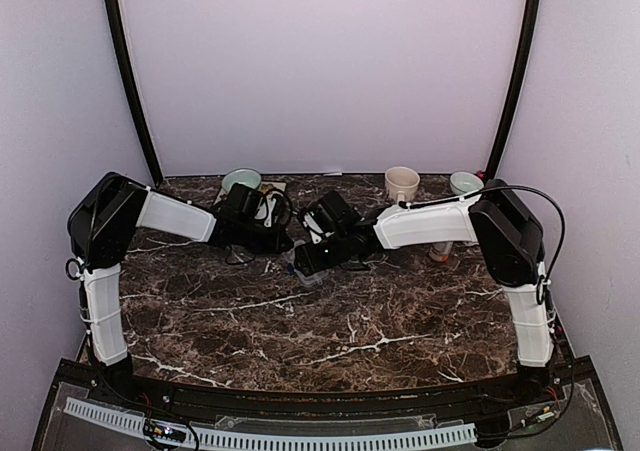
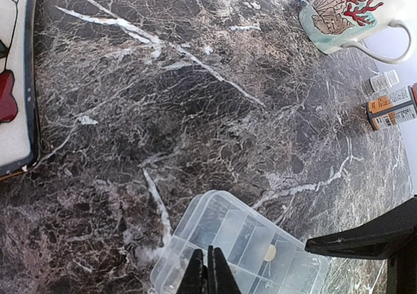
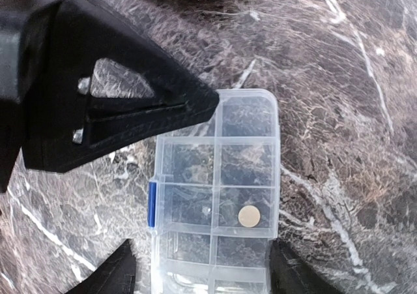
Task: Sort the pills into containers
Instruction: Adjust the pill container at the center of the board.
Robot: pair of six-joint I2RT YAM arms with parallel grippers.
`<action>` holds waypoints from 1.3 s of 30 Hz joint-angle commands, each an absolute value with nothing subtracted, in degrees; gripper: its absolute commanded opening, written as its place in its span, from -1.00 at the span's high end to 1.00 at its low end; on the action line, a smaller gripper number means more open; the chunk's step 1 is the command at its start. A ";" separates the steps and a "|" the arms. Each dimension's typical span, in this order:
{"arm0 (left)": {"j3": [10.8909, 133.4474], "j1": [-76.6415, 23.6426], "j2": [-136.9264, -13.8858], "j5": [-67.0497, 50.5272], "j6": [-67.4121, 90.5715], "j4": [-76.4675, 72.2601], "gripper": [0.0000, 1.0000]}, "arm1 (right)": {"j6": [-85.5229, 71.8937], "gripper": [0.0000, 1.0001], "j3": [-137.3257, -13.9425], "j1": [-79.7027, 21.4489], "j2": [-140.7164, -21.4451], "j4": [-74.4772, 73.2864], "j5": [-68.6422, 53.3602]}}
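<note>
My right claw (image 3: 202,278) stands wide astride the pill organizer (image 3: 251,115) on the bench (image 3: 339,79), with one tan pill (image 3: 249,216) in a cell. My left claw (image 2: 206,263), pinched closed over the organizer's corner, alone sees the mug (image 2: 345,14).

Clear organizer (image 3: 277,157) — blue latch (image 3: 152,204); tan pill (image 3: 249,216); dark, white-veined marble table (image 3: 326,79).

Saw a dark, white-veined marble table (image 1: 300,321) bearing a clear organizer (image 3: 251,118) near its middle. Noted along the far edge a teal cup (image 1: 241,179), a cream cup (image 1: 402,183) and a second teal cup (image 1: 465,182). Found an orange bottle (image 2: 391,108) and a white bottle (image 2: 384,81) just beside each other.
</note>
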State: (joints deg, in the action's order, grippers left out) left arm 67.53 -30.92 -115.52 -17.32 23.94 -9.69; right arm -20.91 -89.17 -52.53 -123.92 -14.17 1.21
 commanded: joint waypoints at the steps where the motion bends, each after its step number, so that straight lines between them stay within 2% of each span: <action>1: 68.14 -31.00 -116.29 -16.86 23.15 -6.53 0.97 | -19.85 -0.55 -89.22 -53.09 -124.06 -15.40 1.31; 17: 68.53 -31.02 -116.19 -17.40 23.41 -6.37 0.98 | -18.89 -0.81 -93.87 -53.28 -128.86 -15.82 1.10; 29: 68.81 -30.98 -116.02 -17.75 23.93 -6.37 0.99 | -20.48 -0.81 -98.15 -54.54 -133.25 -17.13 4.91; 39: 68.86 -31.01 -115.75 -17.84 24.24 -6.50 0.99 | -21.50 -0.68 -96.77 -56.46 -134.71 -17.69 11.97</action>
State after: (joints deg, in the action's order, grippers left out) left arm 68.12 -30.92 -115.55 -17.58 24.18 -8.84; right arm -20.14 -98.08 -55.18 -132.38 -16.27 9.72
